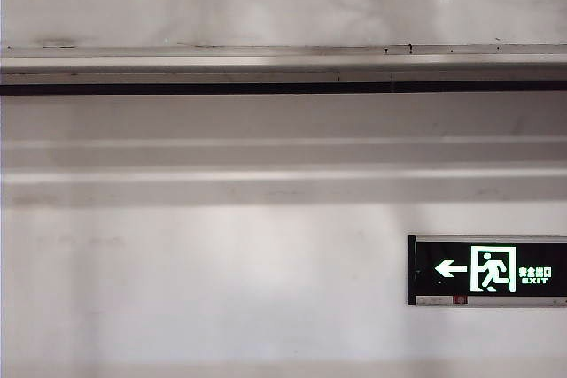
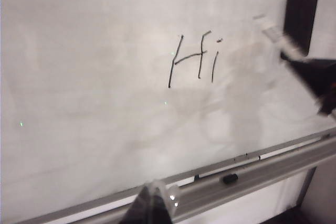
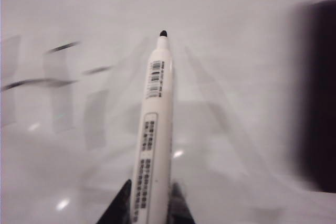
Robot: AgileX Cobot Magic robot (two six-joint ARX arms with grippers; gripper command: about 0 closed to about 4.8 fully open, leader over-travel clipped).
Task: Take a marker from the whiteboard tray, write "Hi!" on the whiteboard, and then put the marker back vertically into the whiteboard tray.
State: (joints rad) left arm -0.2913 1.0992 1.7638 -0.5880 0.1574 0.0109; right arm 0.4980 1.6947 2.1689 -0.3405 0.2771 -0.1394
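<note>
The whiteboard (image 2: 105,77) bears a black handwritten "Hi" (image 2: 194,59). My right gripper (image 3: 150,203) is shut on the marker (image 3: 155,129), a white barrel with its black tip bare and aimed at the board, right of the writing. From the left wrist view the same marker (image 2: 272,31) and the right gripper (image 2: 294,61) appear blurred near a black eraser. I cannot tell whether the tip touches the board. My left gripper (image 2: 155,200) hangs shut and empty in front of the whiteboard tray (image 2: 283,163). The exterior view shows the tray (image 1: 283,73) and no arms.
A black eraser (image 2: 300,17) sticks to the board right of the writing and shows dark in the right wrist view (image 3: 317,93). A small black cap-like piece (image 2: 230,178) lies in the tray. A lit exit sign (image 1: 487,270) hangs on the wall below.
</note>
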